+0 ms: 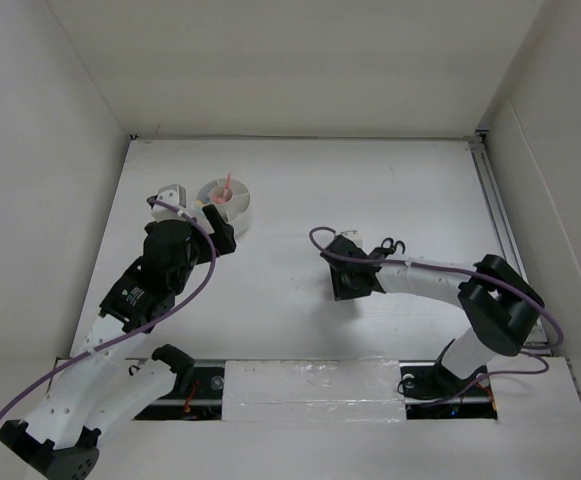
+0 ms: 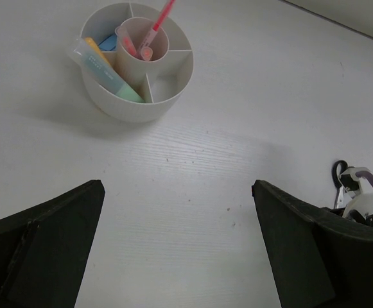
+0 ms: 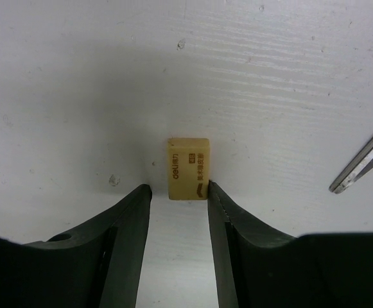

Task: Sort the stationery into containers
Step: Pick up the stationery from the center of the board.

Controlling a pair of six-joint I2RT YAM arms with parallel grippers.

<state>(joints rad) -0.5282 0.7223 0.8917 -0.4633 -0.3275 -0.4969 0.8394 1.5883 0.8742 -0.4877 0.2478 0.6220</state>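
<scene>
Tan eraser point(image 3: 188, 169) lay between my right gripper's point(image 3: 180, 190) half-spread fingertips, not clamped, my left gripper point(image 2: 177, 186) gaped wide, empty, facing the white cup point(image 2: 135, 110).

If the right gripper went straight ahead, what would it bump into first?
The eraser, probably: it lies right at the tips of the right gripper's open fingers.

Bright, even overhead light throws a soft shadow beside the white cup point(image 2: 130, 108); focus is sharp.
</scene>
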